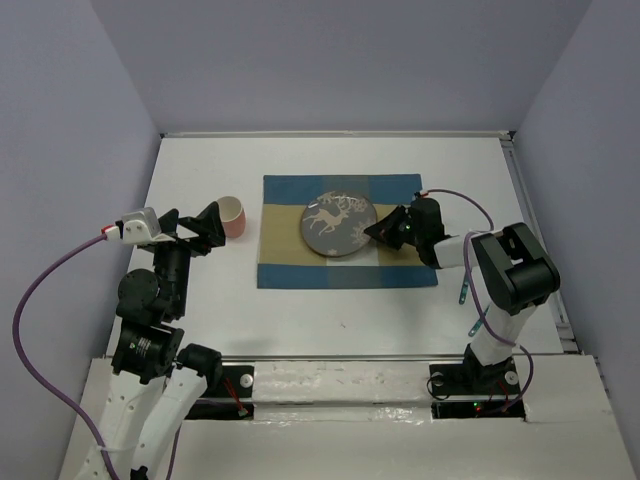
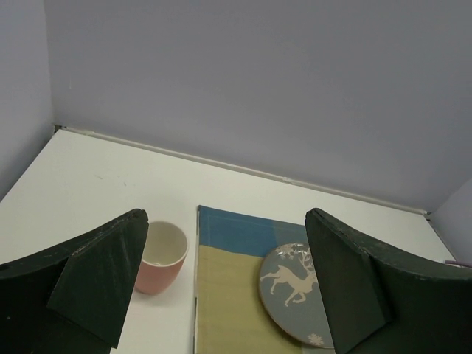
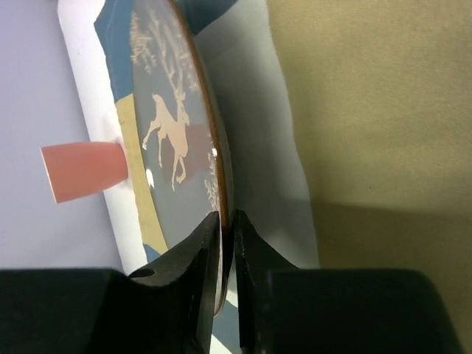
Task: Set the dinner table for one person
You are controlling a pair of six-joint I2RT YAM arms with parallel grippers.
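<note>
The white dinner table holds a blue-and-tan checked placemat. A grey-blue plate with a white deer lies on the placemat. My right gripper is shut on the plate's right rim; in the right wrist view its fingertips pinch the plate's edge. A pink cup stands upright on the table just left of the placemat. My left gripper is open and empty, just left of the cup. In the left wrist view the cup sits by the left finger.
A thin light-blue object hangs from the right arm's cable, right of the placemat. Grey walls enclose the table on three sides. The placemat and plate lie ahead of the left gripper.
</note>
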